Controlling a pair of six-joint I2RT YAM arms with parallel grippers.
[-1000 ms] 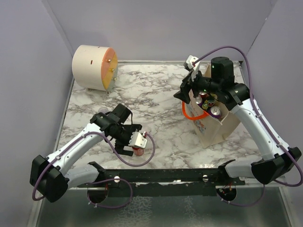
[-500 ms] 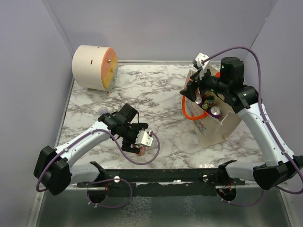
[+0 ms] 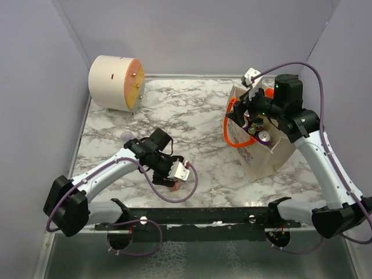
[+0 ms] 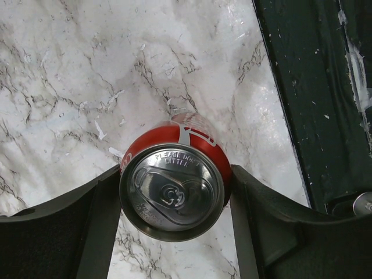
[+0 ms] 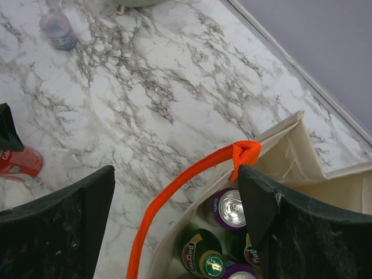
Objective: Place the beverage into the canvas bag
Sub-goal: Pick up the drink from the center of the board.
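Red can (image 4: 172, 200) in its grip, the left arm (image 3: 104, 174) lay low along the near edge of the marble-patterned table (image 3: 192, 110), elbow bent and forearm angled inward toward the middle. The left end effector (image 4: 174, 174) was closed on the beverage, one dark finger pressed to each side of the can. The can stood on end, its long axis running up and down and its silver lid with the pull tab turned straight up at the wrist camera. The right arm (image 3: 325, 163) rose steeply from its base and folded over at the far right of the table, where the canvas bag (image 3: 267, 160) stood upright with its mouth open to the ceiling, well apart from the can. The right end effector (image 5: 175, 171) hung just above the bag's near rim with its fingers spread wide and nothing clamped between them; an orange handle (image 5: 157, 203) ran through the gap. Several other cans (image 5: 228, 208) stood inside the bag, lids up. A cream drum (image 3: 110, 81) sat at the far left corner.
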